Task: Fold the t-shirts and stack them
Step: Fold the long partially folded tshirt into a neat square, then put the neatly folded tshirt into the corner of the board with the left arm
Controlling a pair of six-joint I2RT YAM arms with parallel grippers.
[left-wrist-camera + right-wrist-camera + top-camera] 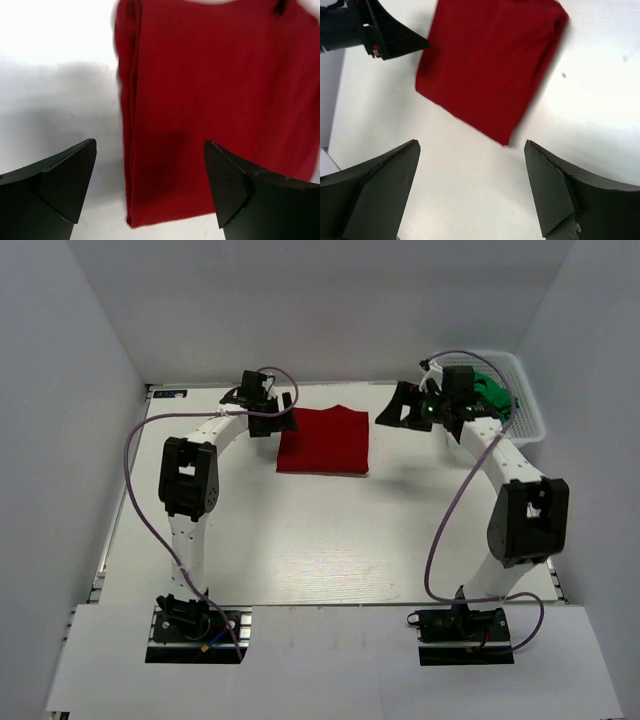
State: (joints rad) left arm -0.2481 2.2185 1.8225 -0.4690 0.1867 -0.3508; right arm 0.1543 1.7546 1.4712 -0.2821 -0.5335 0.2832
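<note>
A deep red t-shirt lies folded into a flat rectangle on the white table, toward the back middle. It also shows in the left wrist view and the right wrist view. My left gripper is open and empty, just above the shirt's left edge. My right gripper is open and empty, over bare table to the right of the shirt. Green t-shirts lie bunched in the white basket at the back right, partly hidden by the right arm.
White walls close in the table on the left, back and right. The basket stands against the right wall. The arm bases sit at the near edge.
</note>
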